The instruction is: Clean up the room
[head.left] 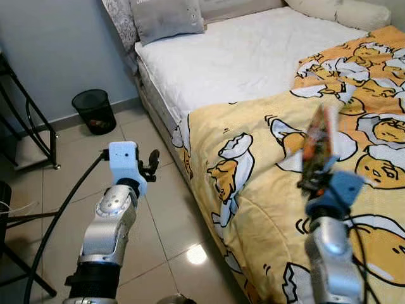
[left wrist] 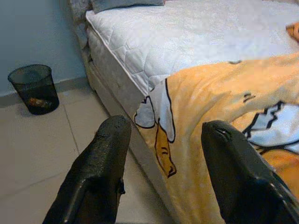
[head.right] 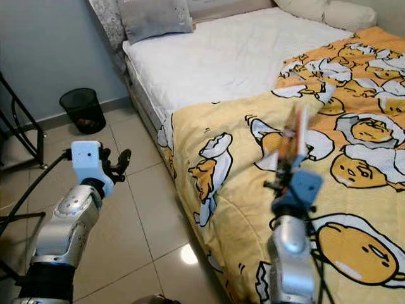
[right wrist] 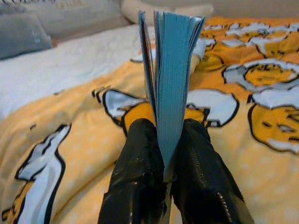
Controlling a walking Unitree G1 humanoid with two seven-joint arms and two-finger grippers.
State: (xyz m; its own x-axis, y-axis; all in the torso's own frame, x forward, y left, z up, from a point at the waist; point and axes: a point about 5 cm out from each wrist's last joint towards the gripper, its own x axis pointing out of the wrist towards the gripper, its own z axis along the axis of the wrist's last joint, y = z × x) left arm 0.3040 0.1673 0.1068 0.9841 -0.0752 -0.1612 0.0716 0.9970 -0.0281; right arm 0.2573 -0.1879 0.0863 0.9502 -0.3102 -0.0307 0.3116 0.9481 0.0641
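Note:
My right gripper (head.left: 314, 179) is shut on a thin book (head.left: 319, 139) and holds it upright above the yellow cartoon blanket (head.left: 253, 139) on the bed. In the right wrist view the book (right wrist: 169, 74) shows its blue page edges, clamped between the two black fingers (right wrist: 140, 172). My left gripper (head.left: 152, 166) is raised over the tiled floor to the left of the bed, open and holding nothing. Its wide-apart fingers (left wrist: 98, 172) point toward the bed's side and the hanging blanket (left wrist: 219, 107).
A black mesh waste bin (head.left: 94, 111) stands on the floor by the blue wall, with some rubbish inside. A black metal rack (head.left: 28, 123) stands at the far left. A grey pillow (head.left: 166, 18) and cream pillows (head.left: 335, 9) lie at the head of the white mattress (head.left: 234, 57).

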